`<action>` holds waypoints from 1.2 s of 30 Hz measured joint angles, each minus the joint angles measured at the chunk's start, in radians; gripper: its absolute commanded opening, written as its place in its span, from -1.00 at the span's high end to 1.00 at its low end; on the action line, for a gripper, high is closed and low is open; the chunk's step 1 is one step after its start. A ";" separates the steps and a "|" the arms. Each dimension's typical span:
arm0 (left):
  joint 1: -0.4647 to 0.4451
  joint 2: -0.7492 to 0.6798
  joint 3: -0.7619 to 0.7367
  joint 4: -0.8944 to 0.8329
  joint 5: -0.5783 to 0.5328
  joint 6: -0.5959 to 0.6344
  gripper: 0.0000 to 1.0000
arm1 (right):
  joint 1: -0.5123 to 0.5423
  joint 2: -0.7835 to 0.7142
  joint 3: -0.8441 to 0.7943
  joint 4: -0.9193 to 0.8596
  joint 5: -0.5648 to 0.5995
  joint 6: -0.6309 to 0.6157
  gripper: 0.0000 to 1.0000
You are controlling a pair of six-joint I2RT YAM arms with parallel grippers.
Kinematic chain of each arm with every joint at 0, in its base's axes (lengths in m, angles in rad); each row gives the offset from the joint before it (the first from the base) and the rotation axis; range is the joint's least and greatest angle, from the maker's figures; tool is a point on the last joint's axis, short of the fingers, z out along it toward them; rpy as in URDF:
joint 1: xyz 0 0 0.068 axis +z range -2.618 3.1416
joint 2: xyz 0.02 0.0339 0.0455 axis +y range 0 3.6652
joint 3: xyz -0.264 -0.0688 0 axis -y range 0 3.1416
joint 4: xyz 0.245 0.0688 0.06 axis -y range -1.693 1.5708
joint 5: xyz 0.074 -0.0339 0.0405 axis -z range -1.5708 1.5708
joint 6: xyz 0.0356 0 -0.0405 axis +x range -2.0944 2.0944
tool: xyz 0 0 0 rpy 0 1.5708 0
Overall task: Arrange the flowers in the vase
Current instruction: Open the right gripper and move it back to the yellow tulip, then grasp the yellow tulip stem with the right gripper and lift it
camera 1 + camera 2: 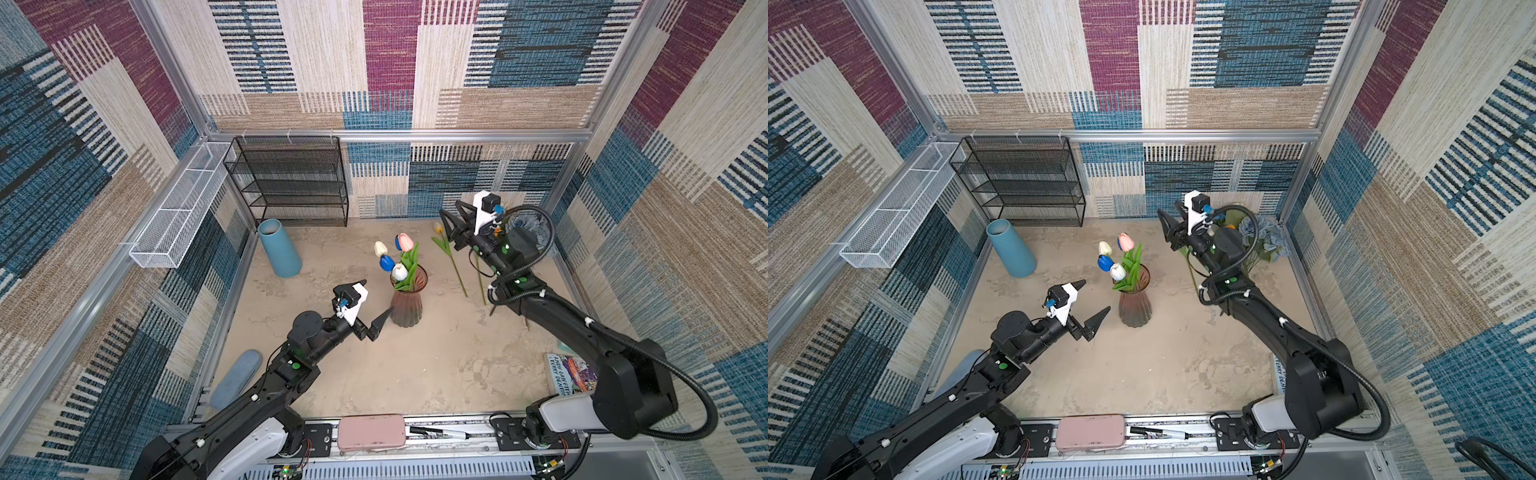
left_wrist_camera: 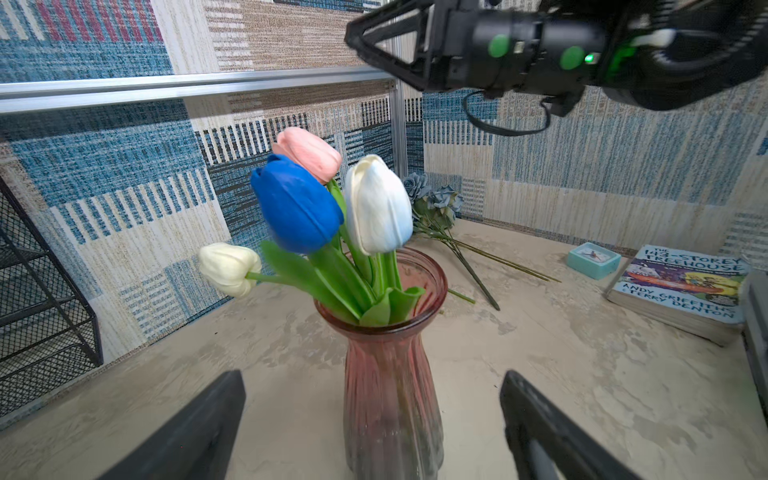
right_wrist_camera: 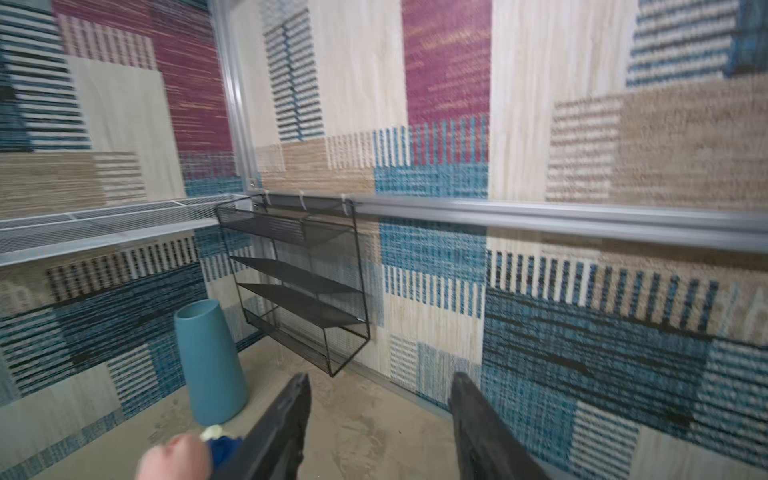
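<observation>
A ribbed pink glass vase (image 1: 406, 307) (image 1: 1134, 307) (image 2: 390, 374) stands mid-table with pink (image 2: 309, 151), blue (image 2: 295, 203), white (image 2: 378, 203) and cream (image 2: 228, 268) tulips in it. My left gripper (image 1: 378, 297) (image 1: 1096, 296) (image 2: 371, 376) is open just in front of the vase, with a finger to either side and not touching it. My right gripper (image 1: 449, 208) (image 1: 1169, 210) (image 3: 380, 376) hangs open and empty, high near the back right. A yellow tulip (image 1: 438, 227) lies on the table below it. A dusty-blue rose bunch (image 1: 1266, 237) (image 2: 432, 199) lies in the back right corner.
A blue cylinder vase (image 1: 279, 249) and a black mesh shelf (image 1: 291, 183) stand at the back left, beside a white wire basket (image 1: 178, 208) on the wall. At the right lie a book (image 2: 681, 286) and a teal box (image 2: 594, 259). A pink case (image 1: 371, 432) and a marker (image 1: 440, 434) rest on the front rail.
</observation>
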 measured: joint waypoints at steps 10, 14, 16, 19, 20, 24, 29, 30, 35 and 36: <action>0.000 -0.050 -0.040 -0.155 0.002 0.064 -0.98 | -0.149 0.483 0.419 -0.637 0.041 0.111 0.22; 0.000 -0.050 -0.039 -0.191 0.036 0.071 -0.98 | -0.151 0.586 0.518 -0.770 0.072 0.104 0.22; 0.000 -0.040 -0.037 -0.192 0.057 0.071 -0.99 | -0.152 0.641 0.581 -0.833 0.101 0.095 0.13; 0.000 -0.015 -0.035 -0.187 0.070 0.070 -0.98 | -0.154 0.713 0.668 -0.911 0.120 0.081 0.06; 0.000 -0.006 -0.035 -0.183 0.071 0.070 -0.98 | -0.154 0.734 0.694 -0.933 0.126 0.077 0.08; 0.000 0.036 -0.041 -0.135 0.084 0.068 -0.99 | -0.155 0.840 0.829 -1.045 0.145 0.060 0.21; 0.000 0.086 -0.050 -0.052 0.092 0.058 -0.99 | -0.154 0.888 0.868 -1.133 0.180 0.037 0.24; 0.000 0.095 -0.053 -0.037 0.095 0.058 -0.98 | -0.154 0.891 0.868 -1.144 0.183 0.032 0.24; 0.000 0.121 -0.059 0.022 0.093 0.055 -0.98 | -0.153 0.893 0.848 -1.168 0.190 0.016 0.27; 0.000 0.123 -0.060 0.030 0.093 0.055 -0.99 | -0.152 0.893 0.842 -1.171 0.190 0.016 0.28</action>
